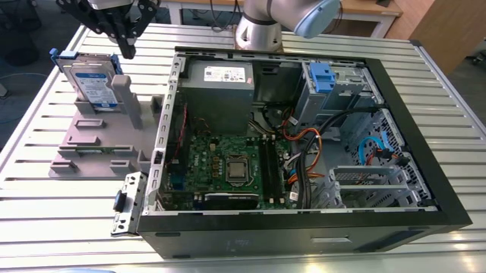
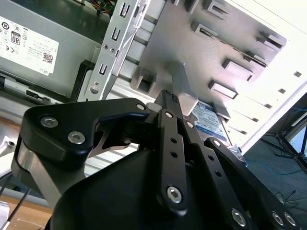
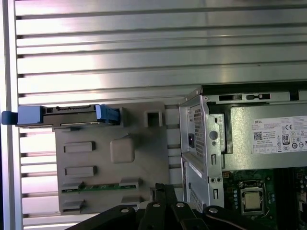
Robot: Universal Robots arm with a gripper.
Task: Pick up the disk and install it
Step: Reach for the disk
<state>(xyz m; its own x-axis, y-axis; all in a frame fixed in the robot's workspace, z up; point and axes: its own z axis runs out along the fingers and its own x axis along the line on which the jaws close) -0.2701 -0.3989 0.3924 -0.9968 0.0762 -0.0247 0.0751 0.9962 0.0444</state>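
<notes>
While the jaws hang closed nearby, the disk [image 1: 91, 79] stands on end, long axis near-upright.

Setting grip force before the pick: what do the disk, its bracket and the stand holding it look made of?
The disk: likely metal, dull silver edges, with a white-and-blue paper-like label. Its bracket: blue plastic, judging by the even moulded colour. The stand: matte grey, probably plastic; uniform colour, blocky slots, no metallic shine.
</notes>
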